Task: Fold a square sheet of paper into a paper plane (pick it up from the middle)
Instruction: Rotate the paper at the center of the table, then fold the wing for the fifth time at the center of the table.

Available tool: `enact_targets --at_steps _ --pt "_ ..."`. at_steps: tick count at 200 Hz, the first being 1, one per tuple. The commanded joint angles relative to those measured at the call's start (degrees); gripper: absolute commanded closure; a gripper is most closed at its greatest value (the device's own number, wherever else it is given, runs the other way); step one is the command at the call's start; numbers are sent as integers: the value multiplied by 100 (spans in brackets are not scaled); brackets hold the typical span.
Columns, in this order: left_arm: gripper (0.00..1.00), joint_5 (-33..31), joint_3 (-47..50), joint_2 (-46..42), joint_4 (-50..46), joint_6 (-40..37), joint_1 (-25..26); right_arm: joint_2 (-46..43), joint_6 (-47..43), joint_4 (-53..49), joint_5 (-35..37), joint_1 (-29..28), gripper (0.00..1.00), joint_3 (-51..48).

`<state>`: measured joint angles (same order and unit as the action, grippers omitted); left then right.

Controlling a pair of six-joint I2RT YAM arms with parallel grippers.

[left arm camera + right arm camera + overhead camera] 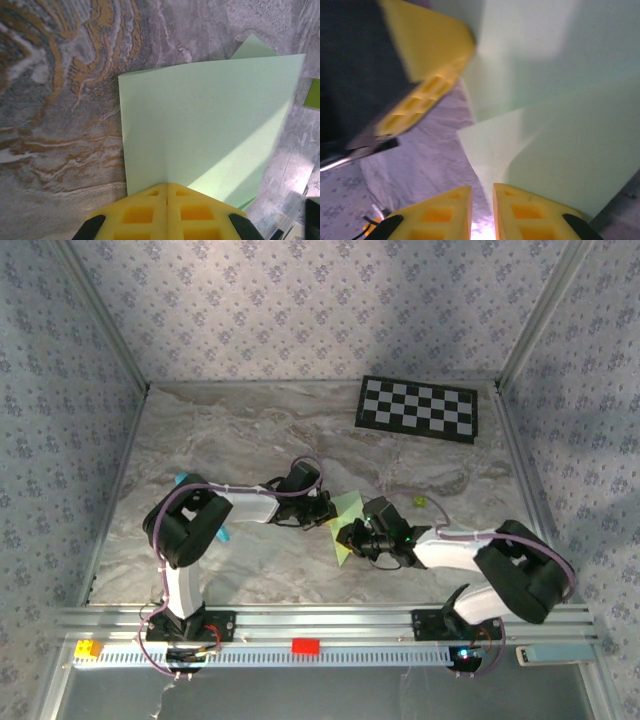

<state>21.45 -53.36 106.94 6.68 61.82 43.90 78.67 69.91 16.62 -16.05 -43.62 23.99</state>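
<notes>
- Your left wrist view shows the left gripper (166,186) clamped shut on the near edge of the folded sheet of paper (210,125).
- Your right wrist view shows the right gripper (482,192) slightly parted, with table visible through the gap and the paper just beyond.
- From above, the paper sits mid-table between both grippers.
- The table (230,430) is grey marble; a checkerboard (418,408) lies far right, and floral walls (300,300) surround it.

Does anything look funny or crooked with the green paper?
Yes. The green paper is folded unevenly: a corner of its back layer sticks out past the front layer's edge. The left gripper pinches its lower edge.
</notes>
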Motion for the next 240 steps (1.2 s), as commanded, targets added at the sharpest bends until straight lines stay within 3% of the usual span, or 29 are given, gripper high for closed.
enact_targets --at_steps 1,38,83,179,240 --pt "98 -97 195 134 -324 -281 36 -551 -416 -729 251 227 76 12" --pt "99 -16 269 51 -382 -642 30 -1384 -796 -1506 73 1068 66 -191" --pt "99 224 118 -41 -467 -1076 22 -1553 -1271 -1619 -943 2031 57 -336" --pt "99 404 -33 -23 -597 -1300 15 -441 -1830 -1117 -1848 2195 58 96" --pt "99 409 -33 -42 -602 -1303 17 40 -1929 -1078 -1858 2244 60 235"
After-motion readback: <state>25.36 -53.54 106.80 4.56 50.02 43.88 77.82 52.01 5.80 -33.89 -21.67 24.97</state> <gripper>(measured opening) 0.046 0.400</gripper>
